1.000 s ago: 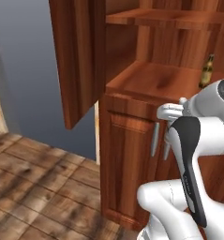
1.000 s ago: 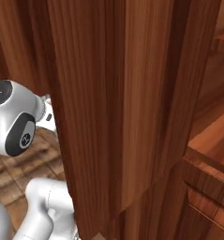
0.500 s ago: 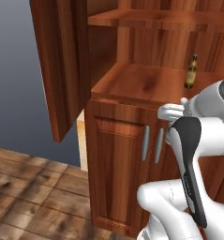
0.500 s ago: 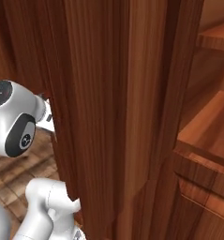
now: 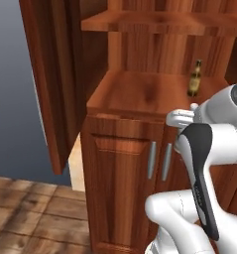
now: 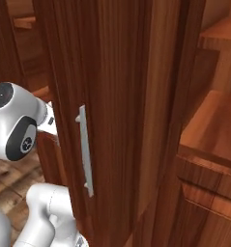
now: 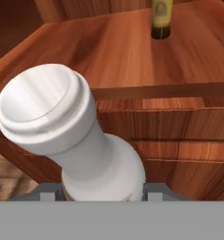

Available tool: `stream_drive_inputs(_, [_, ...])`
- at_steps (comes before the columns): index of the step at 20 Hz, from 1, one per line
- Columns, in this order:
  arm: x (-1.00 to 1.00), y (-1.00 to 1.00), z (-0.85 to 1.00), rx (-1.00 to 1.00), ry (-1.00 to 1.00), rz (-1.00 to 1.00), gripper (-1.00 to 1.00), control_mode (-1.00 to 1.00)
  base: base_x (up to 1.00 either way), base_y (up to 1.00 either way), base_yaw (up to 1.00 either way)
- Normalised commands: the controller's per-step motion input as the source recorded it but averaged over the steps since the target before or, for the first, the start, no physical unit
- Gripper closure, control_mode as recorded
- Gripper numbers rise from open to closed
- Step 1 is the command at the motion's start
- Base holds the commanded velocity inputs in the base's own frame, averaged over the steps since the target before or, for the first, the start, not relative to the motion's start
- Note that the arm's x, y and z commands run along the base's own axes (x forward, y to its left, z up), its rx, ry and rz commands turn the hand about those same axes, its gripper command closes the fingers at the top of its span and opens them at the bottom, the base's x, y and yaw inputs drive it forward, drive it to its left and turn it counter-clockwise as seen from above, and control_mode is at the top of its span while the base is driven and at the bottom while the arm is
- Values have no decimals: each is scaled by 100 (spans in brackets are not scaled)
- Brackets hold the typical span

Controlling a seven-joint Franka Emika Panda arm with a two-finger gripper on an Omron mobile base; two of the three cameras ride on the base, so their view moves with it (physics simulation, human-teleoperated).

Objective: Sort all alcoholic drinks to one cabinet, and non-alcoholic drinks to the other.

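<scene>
End effector [image 7: 103, 192] clamped on the pale whitish bottle [image 7: 71, 140]: smooth, glossy, slim neck flaring to a round shoulder, thick ringed lip at the mouth. Jaws sit close against its body on both sides. Bottle held in front of the cabinet's ledge, just below its edge.

Dark amber bottle [image 5: 194, 78] stands upright on that ledge, toward the back; glass, slim neck, pale label, writing too small to read.

Cabinet [image 5: 140, 99]: reddish-brown wood, strong vertical grain, plank shelves, panelled lower doors. Vertical silver bar handles [image 5: 150, 159], smooth metal. Tall upper door [image 5: 55, 74] hangs open.
</scene>
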Motion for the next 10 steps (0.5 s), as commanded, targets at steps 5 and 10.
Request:
stream_drive_inputs(5, [0,0,0,0,0,0,100,100,11,43,-34])
stream_drive_inputs(10, [0,0,0,0,0,0,100,100,35,51,-29])
